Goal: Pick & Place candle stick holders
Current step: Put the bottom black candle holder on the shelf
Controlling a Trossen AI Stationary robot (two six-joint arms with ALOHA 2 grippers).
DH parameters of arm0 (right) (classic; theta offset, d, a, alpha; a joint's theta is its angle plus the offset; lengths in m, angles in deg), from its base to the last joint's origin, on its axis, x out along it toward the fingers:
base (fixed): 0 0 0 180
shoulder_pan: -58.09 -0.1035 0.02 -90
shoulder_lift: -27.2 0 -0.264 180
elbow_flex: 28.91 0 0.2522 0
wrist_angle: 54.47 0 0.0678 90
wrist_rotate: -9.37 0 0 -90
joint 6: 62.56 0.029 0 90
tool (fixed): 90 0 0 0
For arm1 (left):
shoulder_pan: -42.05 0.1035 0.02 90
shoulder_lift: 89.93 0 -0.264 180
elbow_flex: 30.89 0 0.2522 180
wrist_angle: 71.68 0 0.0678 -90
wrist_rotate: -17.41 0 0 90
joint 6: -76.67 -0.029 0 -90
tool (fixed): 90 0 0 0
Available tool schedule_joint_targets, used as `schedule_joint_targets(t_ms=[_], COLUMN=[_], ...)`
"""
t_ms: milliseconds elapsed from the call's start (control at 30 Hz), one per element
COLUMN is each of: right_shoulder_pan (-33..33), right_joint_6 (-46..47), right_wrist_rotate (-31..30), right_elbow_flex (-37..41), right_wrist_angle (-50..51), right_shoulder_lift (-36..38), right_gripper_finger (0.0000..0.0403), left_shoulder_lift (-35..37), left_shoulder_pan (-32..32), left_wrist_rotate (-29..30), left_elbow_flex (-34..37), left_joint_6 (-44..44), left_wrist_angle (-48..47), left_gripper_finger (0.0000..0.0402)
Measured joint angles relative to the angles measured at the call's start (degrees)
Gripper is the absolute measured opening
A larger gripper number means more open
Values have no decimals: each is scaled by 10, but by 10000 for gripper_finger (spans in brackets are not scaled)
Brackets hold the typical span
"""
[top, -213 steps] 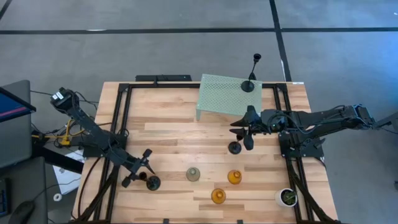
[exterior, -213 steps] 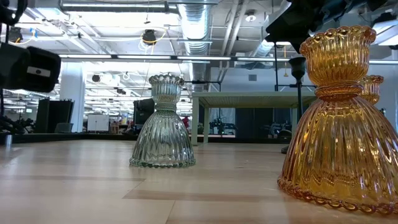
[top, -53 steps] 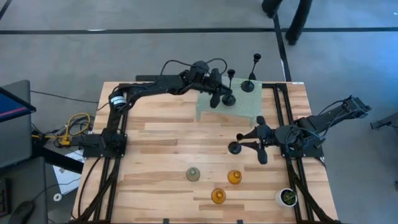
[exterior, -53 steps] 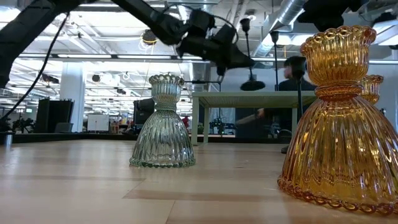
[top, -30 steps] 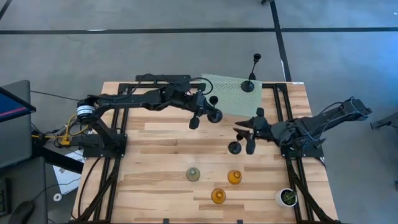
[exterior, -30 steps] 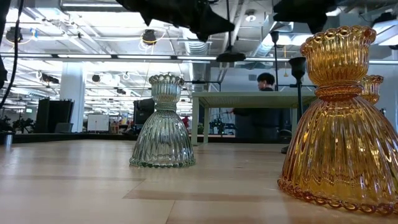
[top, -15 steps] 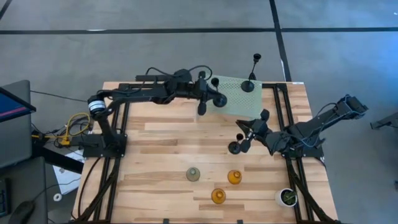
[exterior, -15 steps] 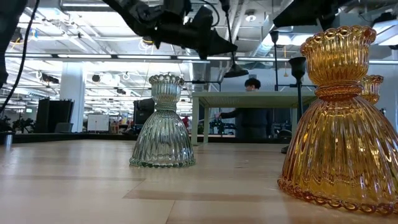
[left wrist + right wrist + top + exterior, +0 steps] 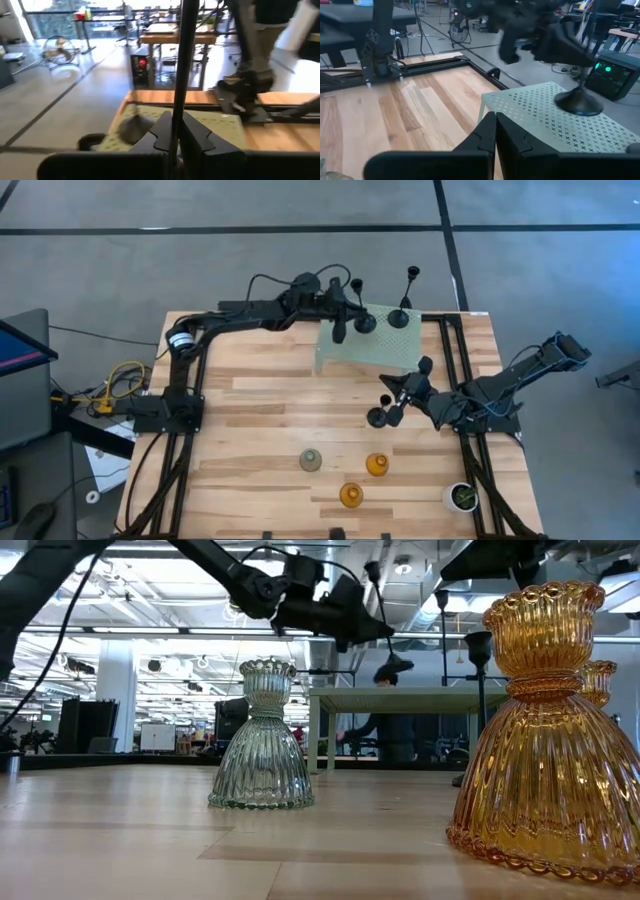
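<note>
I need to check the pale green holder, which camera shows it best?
The low view: the pale green holder stands close, unobstructed. The high view shows it small from above; the wrist views don't clearly show it.

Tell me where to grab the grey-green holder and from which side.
Grip the grey-green holder at its narrow neck, just under the scalloped cup, coming straight down from above. It stands upright, and its ribbed skirt flares wide and slopes, so fingers would likely slip there. The nearest amber holder stands apart from it, leaving room for the fingers.
</note>
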Motion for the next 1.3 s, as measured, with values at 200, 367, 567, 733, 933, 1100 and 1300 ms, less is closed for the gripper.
schedule_joint_targets(t_ms=[200, 367, 567, 733, 933, 1100, 1300], right_shoulder_pan=[0, 0, 0, 0, 0, 0, 0], right_joint_6=[0, 0, 0, 0, 0, 0, 0], right_wrist_rotate=[0, 0, 0, 0, 0, 0, 0], right_elbow_flex=[0, 0, 0, 0, 0, 0, 0], right_wrist_angle=[8, 14, 20, 27, 29, 30, 30], right_shoulder_lift=[0, 0, 0, 0, 0, 0, 0], right_gripper_finger=[0, 0, 0, 0, 1, 1, 1], left_shoulder_lift=[-32, -60, -82, -86, -86, -86, -86], left_shoulder_pan=[19, 21, 18, 19, 18, 19, 19], left_wrist_rotate=[5, -7, -17, -10, 8, 8, 9], left_elbow_flex=[-48, -78, -87, -87, -83, -82, -82], left_joint_6=[8, 10, 14, 11, 5, 3, 3], left_wrist_angle=[-13, -13, -13, -15, -16, -16, -16], left_gripper_finger=[13, 13, 13, 13, 14, 14, 15])
